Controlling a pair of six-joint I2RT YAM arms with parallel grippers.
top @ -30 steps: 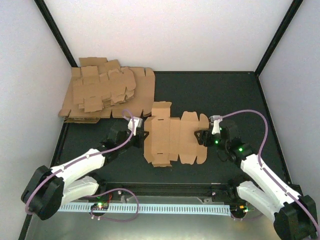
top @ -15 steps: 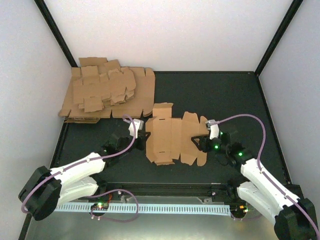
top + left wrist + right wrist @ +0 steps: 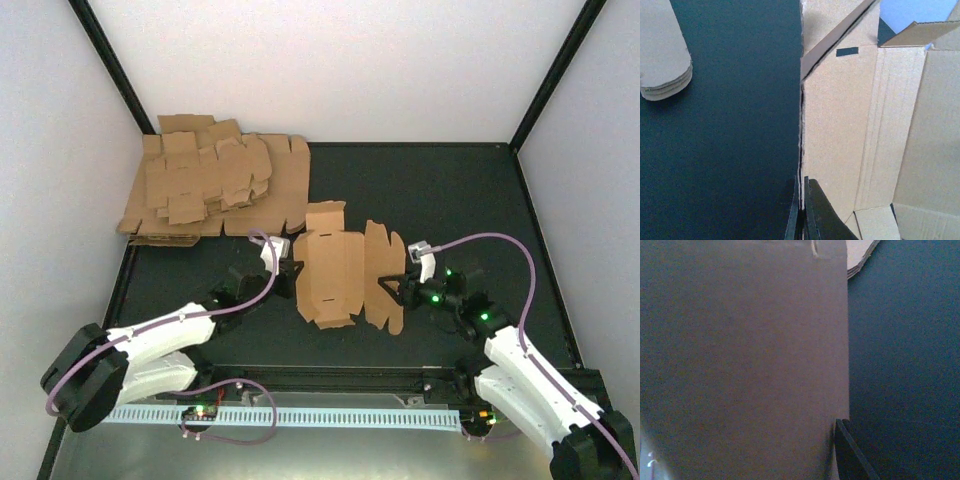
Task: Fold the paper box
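The paper box (image 3: 345, 275) is held up as one cut sheet above the middle of the dark table (image 3: 450, 190), between your two arms. Its right panel is lifted off the surface too.

The left gripper (image 3: 287, 272) is clenched on the sheet's left edge. Its wrist view shows the fingers (image 3: 817, 215) pressed together with the cardboard edge between them.

The right gripper (image 3: 392, 285) sits against the raised right panel. Its wrist view is filled by cardboard, with only one finger (image 3: 847, 452) showing just beside the panel's edge. I cannot tell whether those jaws grip the panel or merely touch it.

Judgement: the step in hand is raising the side walls. Hold the left pinch firm as your anchor. Confirm the right jaws are seated on the panel before you turn it. Fold along the scored line, not across it.

The pile of spare sheets (image 3: 210, 190) lies close by at the back left.
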